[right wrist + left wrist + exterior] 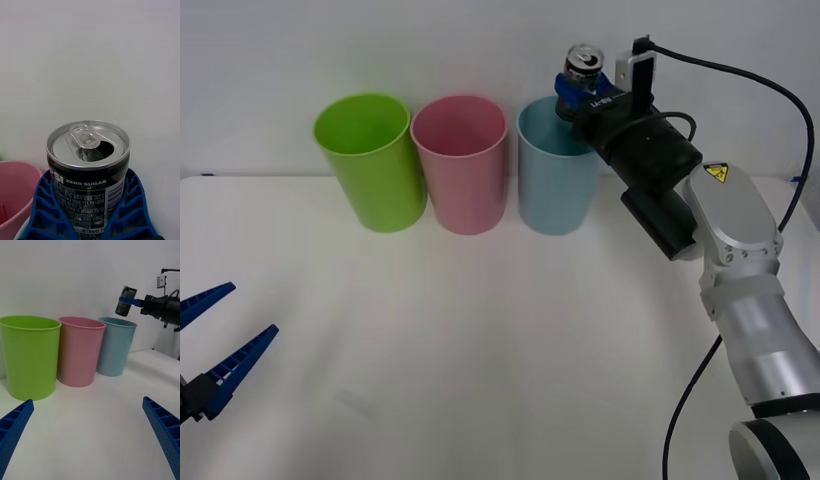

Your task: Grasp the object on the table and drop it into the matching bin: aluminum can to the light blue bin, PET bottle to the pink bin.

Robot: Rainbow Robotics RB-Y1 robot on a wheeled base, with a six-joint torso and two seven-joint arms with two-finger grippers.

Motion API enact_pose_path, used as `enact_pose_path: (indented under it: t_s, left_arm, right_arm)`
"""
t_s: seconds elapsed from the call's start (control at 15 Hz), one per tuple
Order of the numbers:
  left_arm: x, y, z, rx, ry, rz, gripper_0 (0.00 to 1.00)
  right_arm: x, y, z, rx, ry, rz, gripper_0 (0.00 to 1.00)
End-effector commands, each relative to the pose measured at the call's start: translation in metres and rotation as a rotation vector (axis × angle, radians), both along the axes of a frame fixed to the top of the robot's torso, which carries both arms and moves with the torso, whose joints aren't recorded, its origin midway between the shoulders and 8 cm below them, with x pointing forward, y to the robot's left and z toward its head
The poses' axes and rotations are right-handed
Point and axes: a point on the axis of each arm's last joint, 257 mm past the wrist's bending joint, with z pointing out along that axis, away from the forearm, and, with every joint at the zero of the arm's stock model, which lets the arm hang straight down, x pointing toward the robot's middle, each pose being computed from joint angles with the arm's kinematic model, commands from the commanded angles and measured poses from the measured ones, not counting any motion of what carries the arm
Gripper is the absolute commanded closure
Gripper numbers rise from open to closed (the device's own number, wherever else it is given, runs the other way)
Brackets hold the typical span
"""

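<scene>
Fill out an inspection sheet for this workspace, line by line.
Surface: white table, bare in front of the bins.
Job's things: aluminum can held upright above the light blue bin, tab open; pink bin beside it.
Clutter: lime green bin at the row's left end.
Grippers: right gripper clamped on the can; left gripper open, raised above the table's near left.
Cables: black cable running along the right arm.
Surroundings: plain white wall.
</scene>
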Motion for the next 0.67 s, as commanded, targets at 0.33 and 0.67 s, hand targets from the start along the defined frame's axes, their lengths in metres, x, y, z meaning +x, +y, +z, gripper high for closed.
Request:
enact_pose_path:
  t_s: [0.33, 0.67]
  left_arm:
    - [0.0000, 0.0000, 0.0000, 0.000, 0.000, 0.000, 0.00]
    - [0.0000, 0.0000, 0.0000, 0.000, 0.000, 0.000, 0.00]
  right_arm:
    - [0.0000, -0.0002, -0.0010, -0.008, -0.002, -0.003, 0.00]
    - [-0.0063, -0.0013, -0.0069, -0.014, -0.002, 0.004, 0.00]
